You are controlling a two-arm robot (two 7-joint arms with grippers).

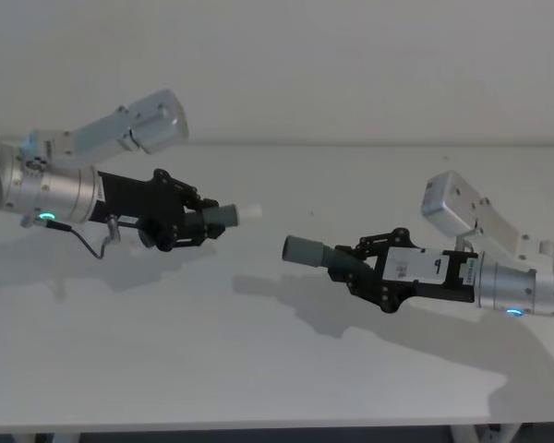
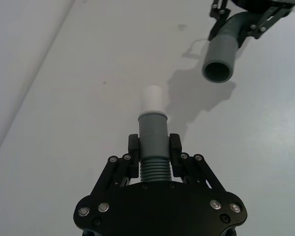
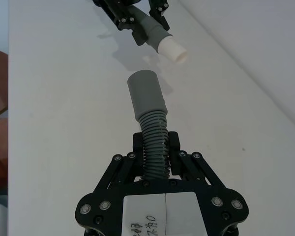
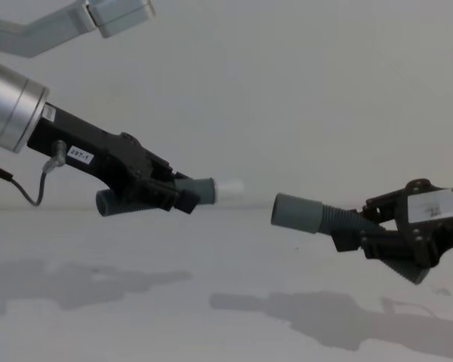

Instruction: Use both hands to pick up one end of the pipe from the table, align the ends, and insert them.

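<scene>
Two silver cylindrical wrists carry matte black, screw-studded linkage grippers: the left gripper (image 1: 206, 221) has a thin grey looping cable (image 1: 97, 242), the right gripper (image 1: 349, 261) a white label (image 3: 163, 215) with seemingly handwritten marks.

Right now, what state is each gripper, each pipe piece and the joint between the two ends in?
left gripper: shut on the white-tipped pipe piece, held above the table.
right gripper: shut on the plain grey pipe piece, also lifted.
white tip: bare, not inserted.
grey collar: open mouth, empty.
Joint: ends facing each other, apart.
</scene>
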